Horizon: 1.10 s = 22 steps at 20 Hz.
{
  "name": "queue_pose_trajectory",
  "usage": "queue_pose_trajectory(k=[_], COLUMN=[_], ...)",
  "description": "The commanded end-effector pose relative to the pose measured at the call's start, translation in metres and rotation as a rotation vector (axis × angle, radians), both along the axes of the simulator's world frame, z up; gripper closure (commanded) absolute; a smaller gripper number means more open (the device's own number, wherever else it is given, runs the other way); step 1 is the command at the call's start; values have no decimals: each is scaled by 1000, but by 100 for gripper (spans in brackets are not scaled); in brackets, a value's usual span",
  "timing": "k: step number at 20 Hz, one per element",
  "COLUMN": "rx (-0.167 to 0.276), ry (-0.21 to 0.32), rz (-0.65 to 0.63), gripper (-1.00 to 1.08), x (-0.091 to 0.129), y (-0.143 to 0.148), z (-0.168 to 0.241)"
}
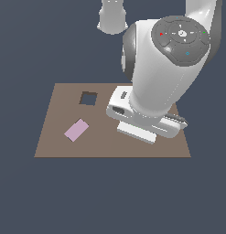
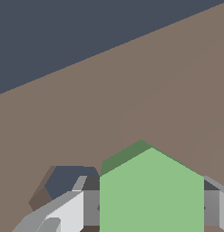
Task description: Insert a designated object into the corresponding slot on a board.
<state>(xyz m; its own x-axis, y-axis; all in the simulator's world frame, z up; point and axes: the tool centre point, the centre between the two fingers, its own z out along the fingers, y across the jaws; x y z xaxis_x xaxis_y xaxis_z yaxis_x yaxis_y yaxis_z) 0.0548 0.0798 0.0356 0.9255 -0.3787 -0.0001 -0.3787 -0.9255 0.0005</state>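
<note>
No brand, label or readable writing appears on anything; the arm's (image 1: 160, 73) wrist cap carries only small coloured dots.

Counts: one arm, one brown board (image 1: 59, 137), one green hexagonal piece (image 2: 152, 195), one pink rectangle (image 1: 76, 130), one dark square hole (image 1: 88, 98) visible in the exterior view, and one dark cut-out (image 2: 68, 180) visible in the wrist view. No cross-shaped piece is visible.

Jaws: the gripper (image 2: 152, 208) holds the green piece between its two fingers (image 2: 88, 206), one finger pressed against each flat side of the piece. The piece fills the gap between them completely. It sits upright in the jaws, with one point of the hexagon leading away from the wrist, over bare board.

The dark cut-out lies just outside one finger, near the jaws and partly covered by that finger; its outline is cut off, so I cannot tell its full shape. The green piece is beside this cut-out, not over it.

In the exterior view the arm's bulk hides the gripper, the green piece and the part of the board beneath them. The square hole and the pink rectangle lie well away from the jaws, toward the exterior view's left, both unobstructed. The pink rectangle lies flat on the board, turned at an angle to its edges.
</note>
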Motion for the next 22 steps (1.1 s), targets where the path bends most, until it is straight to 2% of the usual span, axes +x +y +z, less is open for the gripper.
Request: queue_pose_trajectory(k=[1, 11, 22], rx=[0, 0, 0], ry=[-1, 0, 0], rz=[-90, -367, -525], gripper=[108, 108, 108], x=[-2, -2, 2], y=[8, 35, 50], z=[1, 3, 5])
